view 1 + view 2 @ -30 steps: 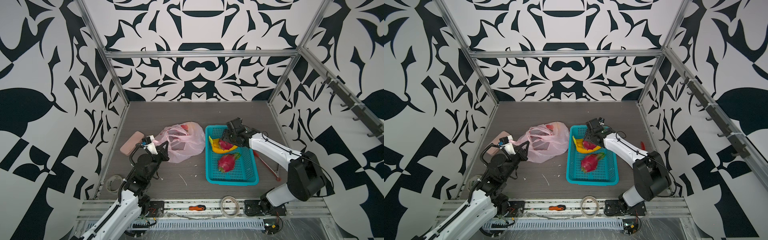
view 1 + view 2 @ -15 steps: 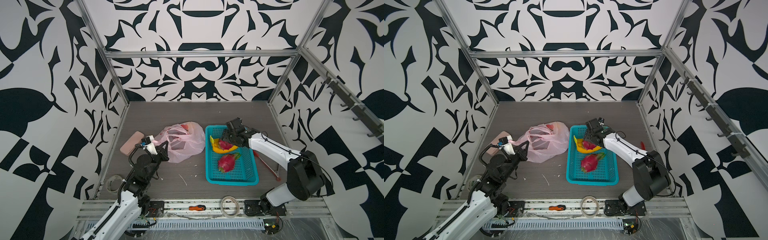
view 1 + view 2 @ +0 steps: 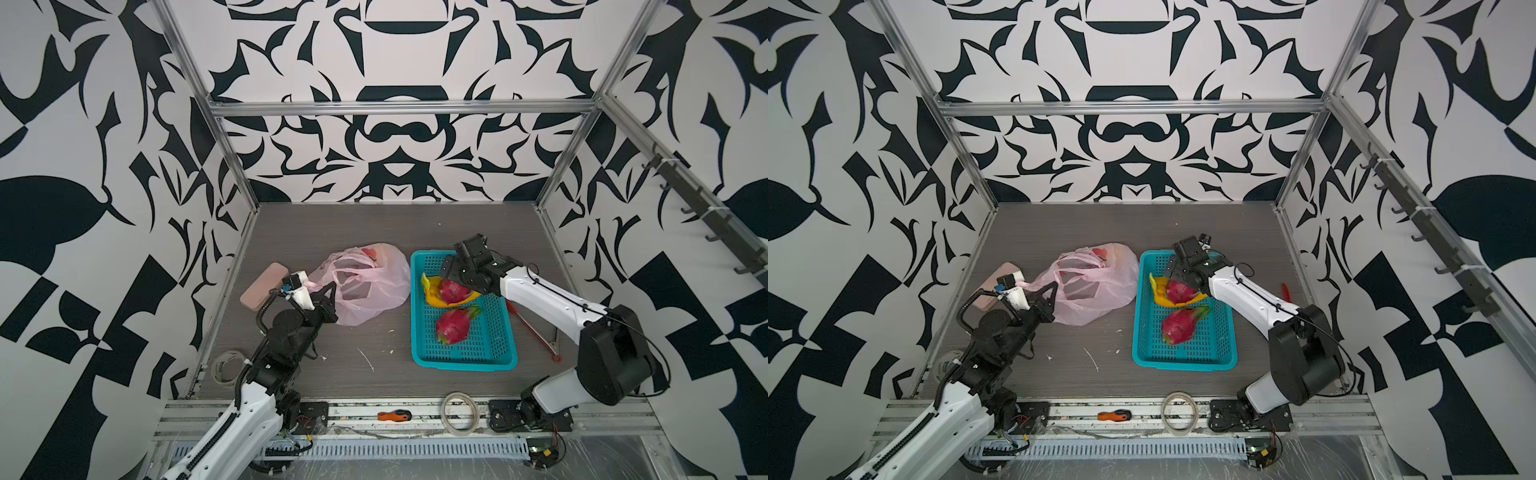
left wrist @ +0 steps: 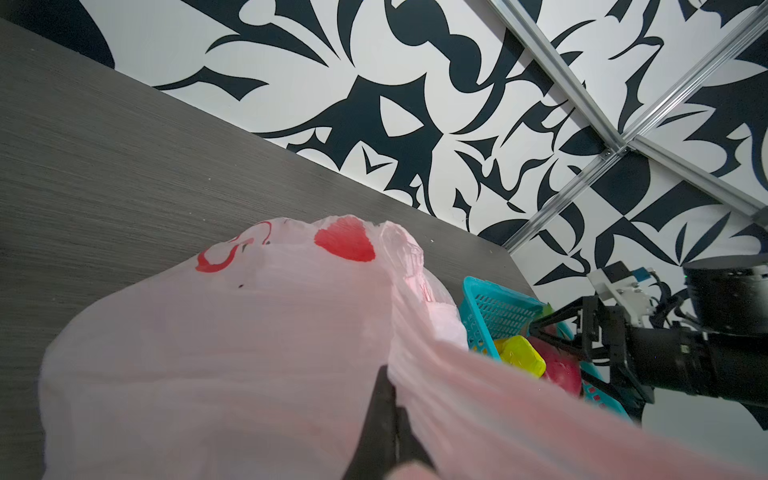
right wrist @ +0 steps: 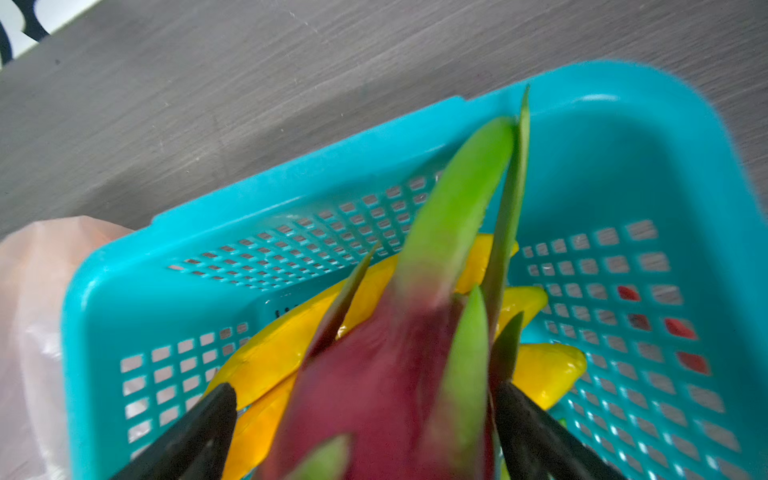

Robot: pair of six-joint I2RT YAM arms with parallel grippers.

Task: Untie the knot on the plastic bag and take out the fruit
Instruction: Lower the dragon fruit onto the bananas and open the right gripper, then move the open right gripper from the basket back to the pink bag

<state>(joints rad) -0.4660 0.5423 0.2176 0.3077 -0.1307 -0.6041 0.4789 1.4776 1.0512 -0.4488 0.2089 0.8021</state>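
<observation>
Both top views: two dragon fruits [image 3: 452, 291] [image 3: 455, 326], one basket [image 3: 461, 364].

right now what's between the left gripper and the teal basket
Only the plastic bag, from the left gripper shut on it, across almost to the basket; both top views show this.

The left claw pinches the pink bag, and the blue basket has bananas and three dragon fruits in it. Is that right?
Not quite. The blue basket holds bananas and two dragon fruits, not three: one lying on the bananas, one nearer the front, as both top views show. The left claw does pinch the pink bag.
</observation>
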